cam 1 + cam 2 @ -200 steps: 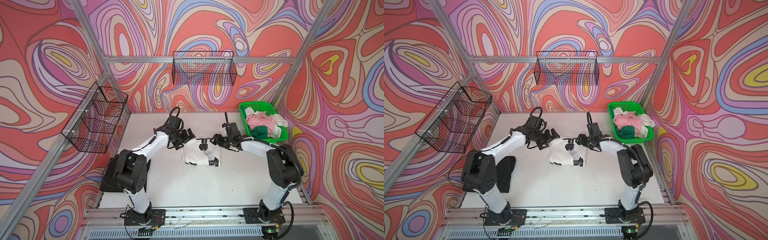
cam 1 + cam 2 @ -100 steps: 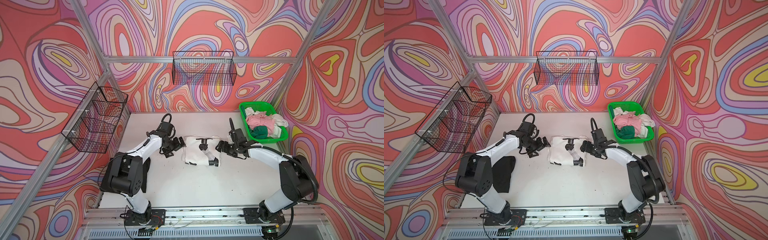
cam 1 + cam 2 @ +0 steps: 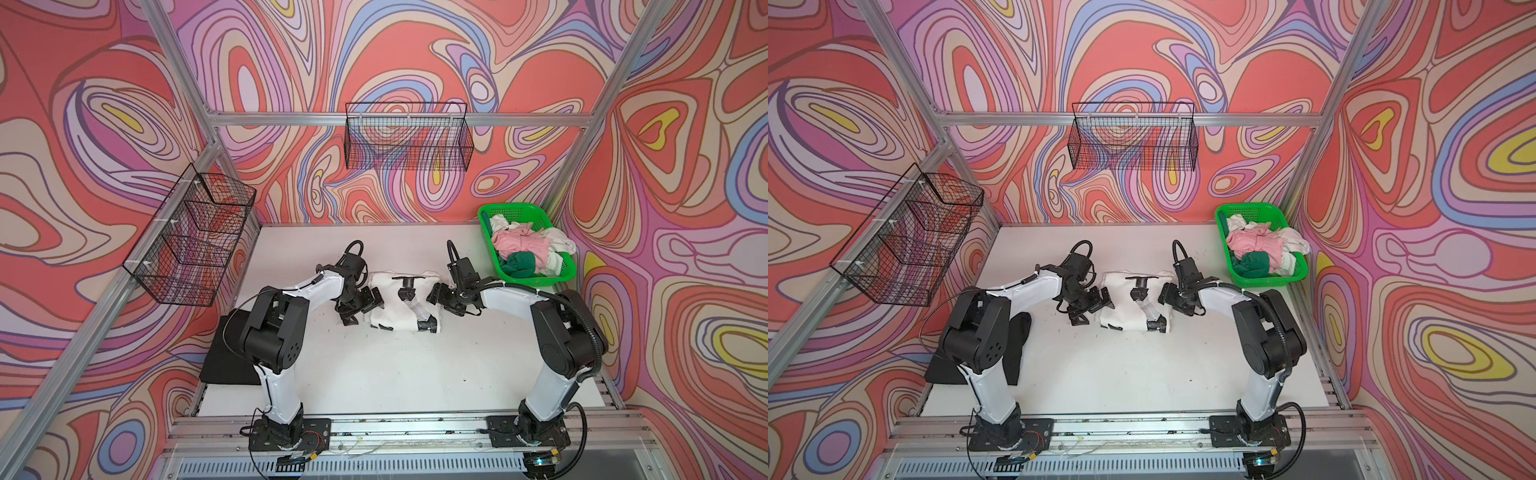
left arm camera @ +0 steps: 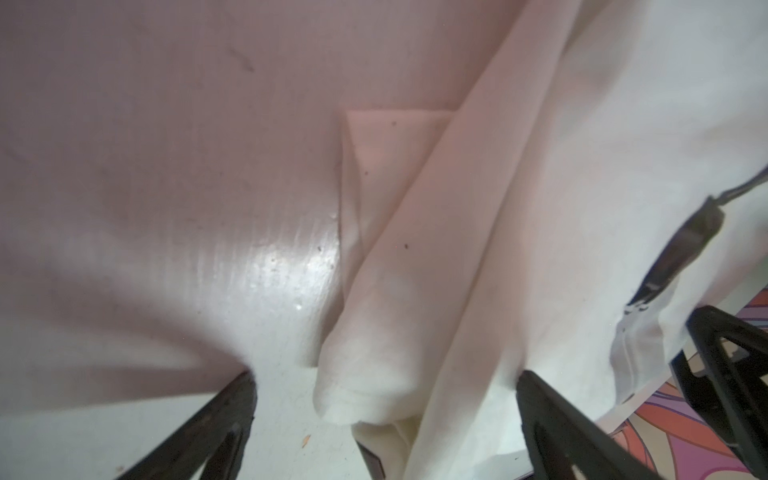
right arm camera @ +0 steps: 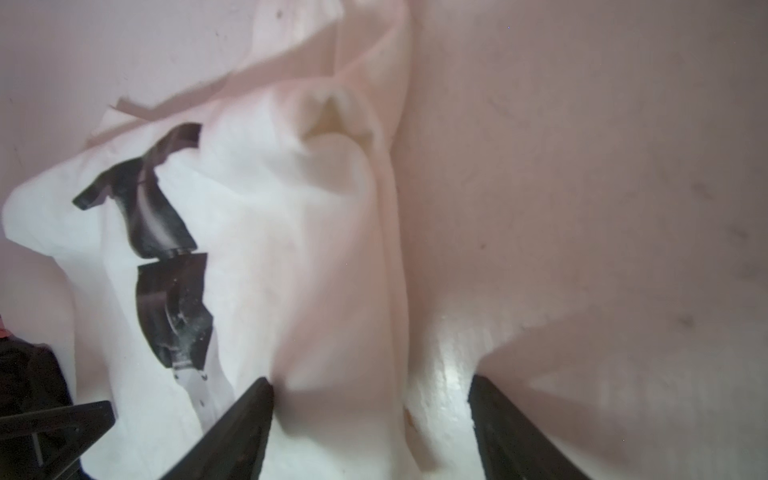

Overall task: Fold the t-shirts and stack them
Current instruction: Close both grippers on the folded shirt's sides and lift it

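T-shirt [image 3: 386, 311] between left pincer [image 3: 362, 307], right pincer [image 3: 443, 299]

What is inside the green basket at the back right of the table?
In the green basket: a crumpled pink shirt on top, a dark green shirt at the near end, white cloth at the far and right sides. Anything beneath them is covered.

My white table [image 3: 374, 365] has a bright green lattice basket [image 3: 536, 281] in its far right corner. Two black wire baskets hang up: back-wall basket [image 3: 409, 141], left-wall basket [image 3: 191, 237].
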`<action>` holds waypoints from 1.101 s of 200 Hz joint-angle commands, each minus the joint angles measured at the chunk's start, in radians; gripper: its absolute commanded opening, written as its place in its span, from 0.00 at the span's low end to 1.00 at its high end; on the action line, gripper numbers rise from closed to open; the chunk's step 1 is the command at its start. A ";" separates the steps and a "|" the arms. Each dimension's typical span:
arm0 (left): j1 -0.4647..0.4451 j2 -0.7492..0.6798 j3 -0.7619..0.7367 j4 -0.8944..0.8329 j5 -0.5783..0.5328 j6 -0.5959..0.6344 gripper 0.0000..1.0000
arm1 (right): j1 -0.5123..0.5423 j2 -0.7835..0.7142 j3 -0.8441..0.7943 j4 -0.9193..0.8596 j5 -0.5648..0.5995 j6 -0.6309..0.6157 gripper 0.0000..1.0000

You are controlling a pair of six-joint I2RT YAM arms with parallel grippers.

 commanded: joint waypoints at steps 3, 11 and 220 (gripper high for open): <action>-0.015 0.059 -0.012 0.022 -0.012 -0.025 0.93 | 0.018 0.071 -0.014 0.019 -0.040 0.048 0.75; -0.017 0.065 -0.022 0.032 -0.011 -0.028 0.91 | 0.023 0.073 -0.024 0.036 -0.042 0.057 0.73; -0.057 0.033 -0.128 0.206 0.004 -0.082 0.00 | 0.120 0.132 -0.181 0.413 -0.223 0.198 0.02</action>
